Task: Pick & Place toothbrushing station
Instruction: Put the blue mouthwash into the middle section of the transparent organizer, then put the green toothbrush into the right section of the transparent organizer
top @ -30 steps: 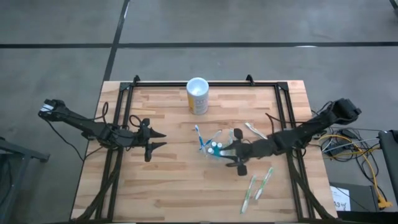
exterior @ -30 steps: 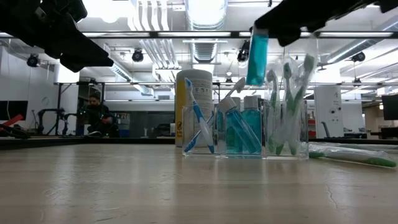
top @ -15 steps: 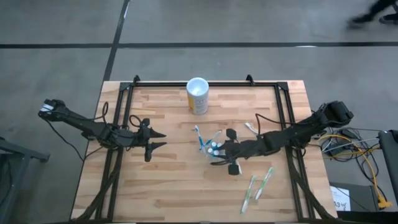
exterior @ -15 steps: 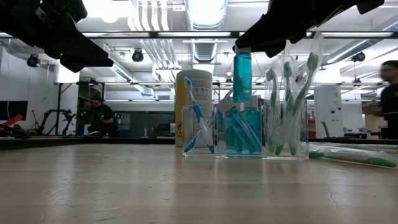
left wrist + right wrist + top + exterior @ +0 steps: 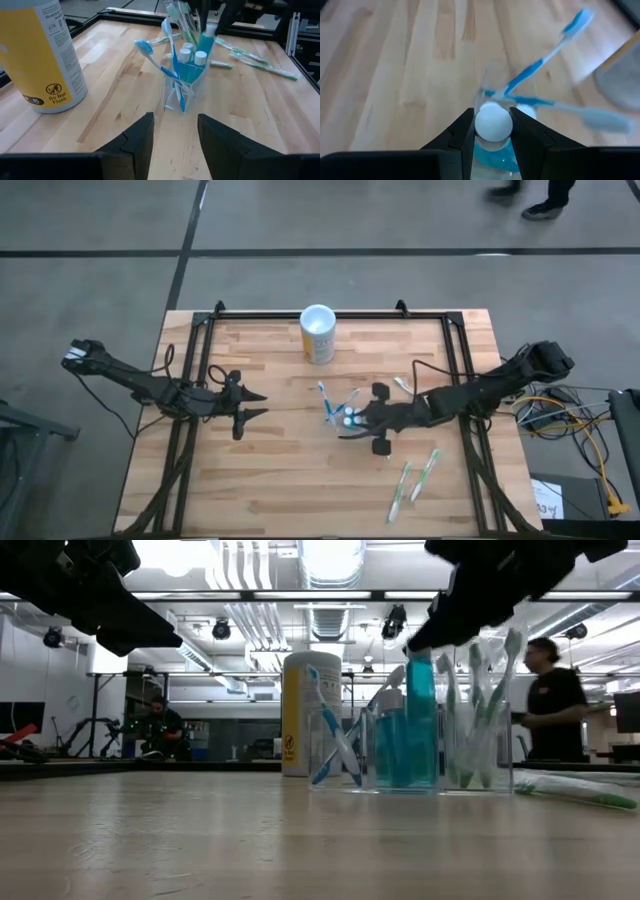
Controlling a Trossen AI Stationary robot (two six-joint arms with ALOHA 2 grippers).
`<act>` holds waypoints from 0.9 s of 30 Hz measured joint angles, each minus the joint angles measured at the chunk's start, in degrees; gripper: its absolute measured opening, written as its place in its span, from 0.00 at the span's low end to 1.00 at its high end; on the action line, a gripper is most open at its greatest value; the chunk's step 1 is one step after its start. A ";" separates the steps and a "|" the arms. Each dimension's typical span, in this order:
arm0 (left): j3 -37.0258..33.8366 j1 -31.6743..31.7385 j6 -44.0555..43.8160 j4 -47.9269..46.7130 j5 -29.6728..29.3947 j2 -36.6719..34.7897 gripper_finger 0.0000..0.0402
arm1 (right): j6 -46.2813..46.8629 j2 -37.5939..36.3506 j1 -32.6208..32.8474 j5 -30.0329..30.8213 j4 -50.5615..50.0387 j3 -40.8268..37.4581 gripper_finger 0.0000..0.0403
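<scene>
The toothbrushing station (image 5: pixel 338 410) is a clear plastic holder standing on its base at the table's middle; it also shows in the low view (image 5: pixel 345 755). It holds blue toothbrushes, blue white-capped tubes and green toothbrushes. My right gripper (image 5: pixel 358 420) is over it from the right, shut on one blue tube (image 5: pixel 420 700). The tube's lower part is down in the holder's middle compartment. My left gripper (image 5: pixel 258 406) is open and empty, left of the station, also seen in its own wrist view (image 5: pixel 175 137). My right gripper pinches the blue tube's top end, at its white cap (image 5: pixel 493 122), between its two fingers. The fingers slant down onto it from above and from the table's right. The tube stands upright, its top above the other tubes and its lower part inside the holder.
A yellow, white-rimmed can (image 5: pixel 318 333) stands at the far middle. Loose green toothbrushes (image 5: pixel 415 475) lie near right, and a pale one (image 5: pixel 408 388) lies right of the station. Black frame rails run along the table's left and right sides. A person (image 5: pixel 550 700) stands in the room behind.
My right gripper has gone down with the blue tube, from clear above the holder into its middle compartment. It first went a little toward the table's left, then back. The station has slid slightly toward the table's right.
</scene>
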 joint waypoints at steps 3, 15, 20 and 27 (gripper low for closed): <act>0.00 0.00 0.00 -0.02 -0.01 0.00 0.39 | 0.43 0.61 -0.01 -1.07 -0.38 -0.27 0.25; 0.00 0.00 0.01 -0.17 0.00 0.00 0.39 | 5.42 0.38 0.01 -4.56 -2.43 -0.61 0.25; 0.00 0.02 0.00 -0.17 -0.02 0.00 0.39 | 5.65 0.38 0.04 -6.02 -5.35 -0.62 0.31; -0.01 0.00 0.00 -0.18 -0.01 0.00 0.39 | 5.28 0.38 0.04 -5.87 -5.80 -0.64 0.36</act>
